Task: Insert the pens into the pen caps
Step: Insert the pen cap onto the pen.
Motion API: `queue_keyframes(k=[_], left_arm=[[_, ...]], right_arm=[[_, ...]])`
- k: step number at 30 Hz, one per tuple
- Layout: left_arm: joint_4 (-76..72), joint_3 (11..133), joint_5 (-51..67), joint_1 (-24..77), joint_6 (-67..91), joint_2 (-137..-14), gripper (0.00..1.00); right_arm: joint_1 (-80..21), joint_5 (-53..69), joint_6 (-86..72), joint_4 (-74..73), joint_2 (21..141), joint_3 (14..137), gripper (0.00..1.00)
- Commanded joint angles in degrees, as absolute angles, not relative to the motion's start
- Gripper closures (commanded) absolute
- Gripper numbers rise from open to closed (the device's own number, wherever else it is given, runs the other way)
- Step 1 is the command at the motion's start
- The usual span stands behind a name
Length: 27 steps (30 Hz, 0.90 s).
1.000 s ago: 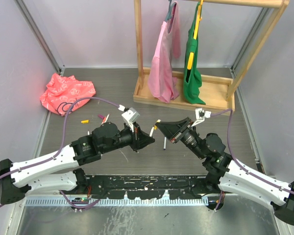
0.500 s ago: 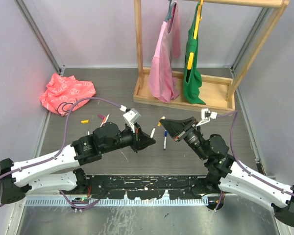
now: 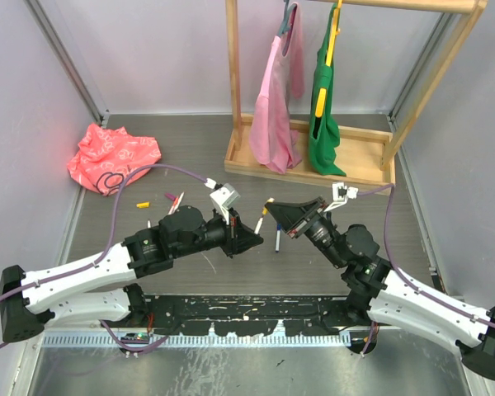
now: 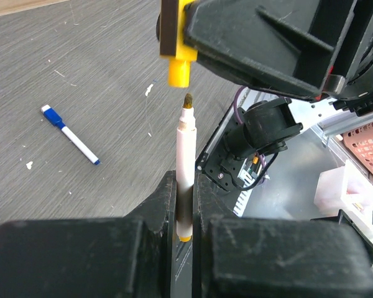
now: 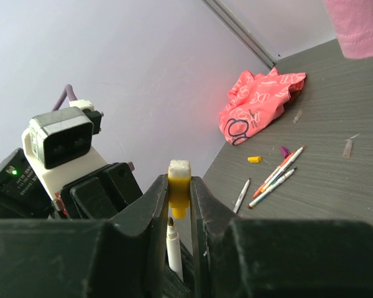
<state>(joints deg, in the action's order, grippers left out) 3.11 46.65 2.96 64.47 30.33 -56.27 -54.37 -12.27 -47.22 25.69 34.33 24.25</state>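
Yellow pen (image 4: 185,155): upright above the desk (image 4: 81,62), barrel clamped in the left gripper's (image 4: 184,189) jaws. Its tip sits just under the yellow cap (image 4: 179,67), not touching, a shade off-axis. The right gripper's (image 5: 179,186) jaws are pinched tight on the cap. We note the right arm has edged back in since half a second ago, closing the gap. Insertion looks close. The blue pen (image 4: 69,133) on the desk is unmoved.

Bright, even, diffuse light leaves only faint shadows on the counter (image 3: 190,157). The red cloth (image 3: 114,155) glows oversaturated. In both wrist views the near fingers (image 4: 81,254) are dark and blurred.
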Motion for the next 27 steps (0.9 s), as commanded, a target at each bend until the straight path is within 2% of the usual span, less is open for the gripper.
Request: queue_keyframes(k=[1, 27], left_arm=[[-0.53, 48.19, 3.29, 64.65, 29.32, -55.85, 1.0], [-0.84, 48.02, 3.21, 64.74, 29.72, -56.06, 1.0]], right_arm=[[-54.29, -10.69, -47.72, 26.44, 34.6, 27.72, 1.0], [-54.31, -9.36, -47.64, 25.08, 33.86, 27.84, 1.0]])
